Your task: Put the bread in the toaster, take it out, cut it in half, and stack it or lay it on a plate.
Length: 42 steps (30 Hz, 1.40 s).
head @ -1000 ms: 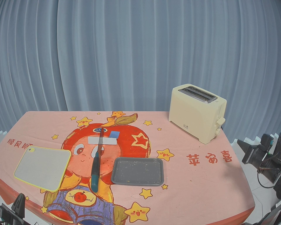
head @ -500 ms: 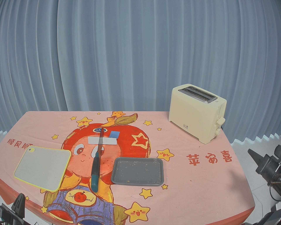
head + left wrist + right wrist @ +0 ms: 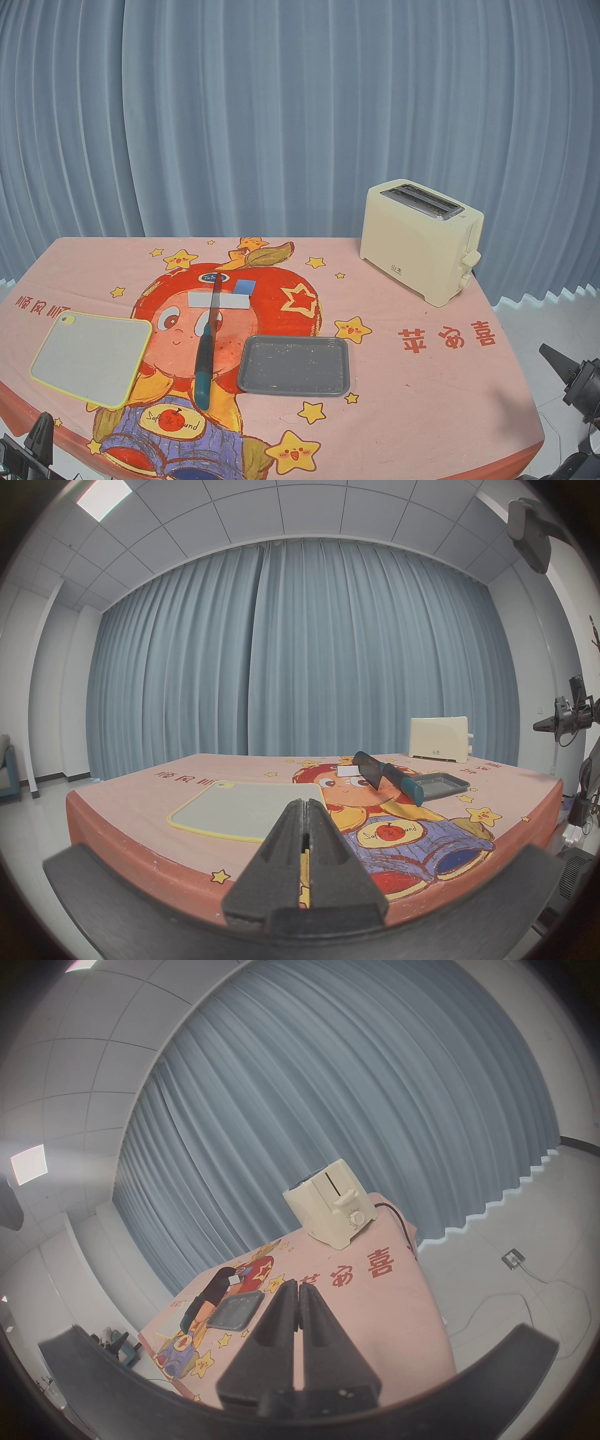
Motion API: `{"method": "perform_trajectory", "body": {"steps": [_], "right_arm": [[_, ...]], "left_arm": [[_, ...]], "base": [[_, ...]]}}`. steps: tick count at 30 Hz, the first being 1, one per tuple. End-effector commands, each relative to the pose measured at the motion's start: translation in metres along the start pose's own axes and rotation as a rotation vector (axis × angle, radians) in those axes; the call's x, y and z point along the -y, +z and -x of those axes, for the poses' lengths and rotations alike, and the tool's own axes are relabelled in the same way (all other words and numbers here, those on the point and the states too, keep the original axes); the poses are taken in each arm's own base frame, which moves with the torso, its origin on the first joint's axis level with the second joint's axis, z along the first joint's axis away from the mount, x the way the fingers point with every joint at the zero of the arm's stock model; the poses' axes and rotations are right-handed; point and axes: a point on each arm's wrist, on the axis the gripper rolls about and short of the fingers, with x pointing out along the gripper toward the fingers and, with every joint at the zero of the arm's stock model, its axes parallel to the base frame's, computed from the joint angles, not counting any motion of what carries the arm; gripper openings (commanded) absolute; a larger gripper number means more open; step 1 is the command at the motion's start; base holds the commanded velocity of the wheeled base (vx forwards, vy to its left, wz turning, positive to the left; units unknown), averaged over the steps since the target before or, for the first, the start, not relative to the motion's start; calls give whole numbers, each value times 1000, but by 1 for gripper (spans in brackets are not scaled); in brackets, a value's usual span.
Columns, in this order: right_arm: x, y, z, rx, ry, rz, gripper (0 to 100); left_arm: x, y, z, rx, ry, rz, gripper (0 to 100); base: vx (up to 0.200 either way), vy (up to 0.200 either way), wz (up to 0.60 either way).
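Judging from the layout, taking out, cutting and plating look left to do, but whether the bread has already been put in to toast cannot be told: the cream toaster (image 3: 420, 244) stands at the table's far right corner with its lever down, and whether bread sits down in its slots cannot be told. The grey tray (image 3: 294, 369) serving as the plate carries crumbs, with the teal-handled knife (image 3: 205, 350) lying between it and the cutting board (image 3: 90, 357). The left gripper (image 3: 305, 805) hangs off the near edge, fingers pressed together on nothing; the right gripper (image 3: 298, 1285), likewise closed and empty, hangs off the table's right side

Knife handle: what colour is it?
The knife handle is teal, shown best in the head view.
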Motion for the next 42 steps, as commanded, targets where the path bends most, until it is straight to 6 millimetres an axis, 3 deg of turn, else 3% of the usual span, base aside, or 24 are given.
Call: {"method": "perform_trajectory", "body": {"steps": [1,17,42], "right_arm": [[0,-3,7,27,17,6,0],[-2,-3,16,74,53,4,0],[1,-9,16,9,38,-7,0]], "left_arm": [[0,-5,-1,-8,0,0,0],[0,-5,-1,-8,0,0,0],[0,-5,-1,-8,0,0,0]], "base": [[0,0,0],[0,0,0],[0,0,0]]}}
